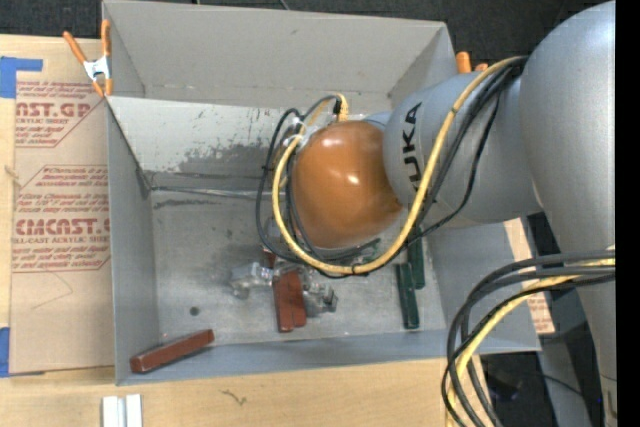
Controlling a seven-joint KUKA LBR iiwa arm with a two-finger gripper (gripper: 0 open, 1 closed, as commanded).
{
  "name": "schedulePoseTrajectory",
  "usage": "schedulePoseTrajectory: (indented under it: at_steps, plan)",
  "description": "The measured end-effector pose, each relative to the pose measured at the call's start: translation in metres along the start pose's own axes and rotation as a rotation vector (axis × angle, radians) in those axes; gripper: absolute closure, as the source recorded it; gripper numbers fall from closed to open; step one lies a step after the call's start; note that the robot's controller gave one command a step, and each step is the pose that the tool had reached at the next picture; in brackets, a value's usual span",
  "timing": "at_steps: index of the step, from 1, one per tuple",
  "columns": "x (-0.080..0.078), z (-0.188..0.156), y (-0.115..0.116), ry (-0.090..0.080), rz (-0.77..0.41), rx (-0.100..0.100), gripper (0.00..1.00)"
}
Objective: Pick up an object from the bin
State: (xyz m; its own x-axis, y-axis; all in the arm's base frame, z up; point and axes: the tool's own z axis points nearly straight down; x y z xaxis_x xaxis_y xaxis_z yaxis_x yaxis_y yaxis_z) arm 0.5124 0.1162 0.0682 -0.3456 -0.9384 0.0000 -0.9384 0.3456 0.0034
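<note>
The silver KUKA arm comes into the grey metal bin from 3 o'clock. Its wrist is capped by a glossy orange dome-shaped cover, with yellow and black cables looped round it. The cover hangs over the middle of the bin floor, slightly toward 12 o'clock.

Just under the cover, on its 6 o'clock side, the pale metal gripper is down at the floor near the centre of the bin. Bright metal parts of it show on both the 9 o'clock and the 3 o'clock sides of a short red-brown oblong block. The block lies lengthwise along the 12-to-6 line. Its upper end is tucked in among the gripper's metal, and its lower end points at the wall at 6 o'clock. The dome hides the top of the tool, so I cannot tell whether the gripper is spread wide, narrowed, or clamped on the block. The block is right at it.

At least 4 other things lie on the floor. A long flat red-brown bar rests at 8 o'clock from the gripper, in the corner there. It is tilted, with its right end a little nearer 12 o'clock, and it is well apart from the tool. A small dark speck sits between that bar and the gripper. A slim dark green stick lies at 3 o'clock beside the wall there, running nearly 12 to 6, its upper end under the arm, beside a second dark green piece.
</note>
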Motion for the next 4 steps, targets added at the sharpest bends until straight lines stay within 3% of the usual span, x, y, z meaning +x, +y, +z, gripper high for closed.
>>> schedulePoseTrajectory:
  at_steps: [1, 2, 4]
  plan:
    - [-0.001, 0.0, 0.001, -0.003, 0.002, 0.001, 0.0]
    - [-0.001, 0.0, 0.001, -0.003, 0.002, 0.001, 1.0]
    - [-0.003, -0.042, 0.002, -0.003, 0.005, 0.004, 1.0]
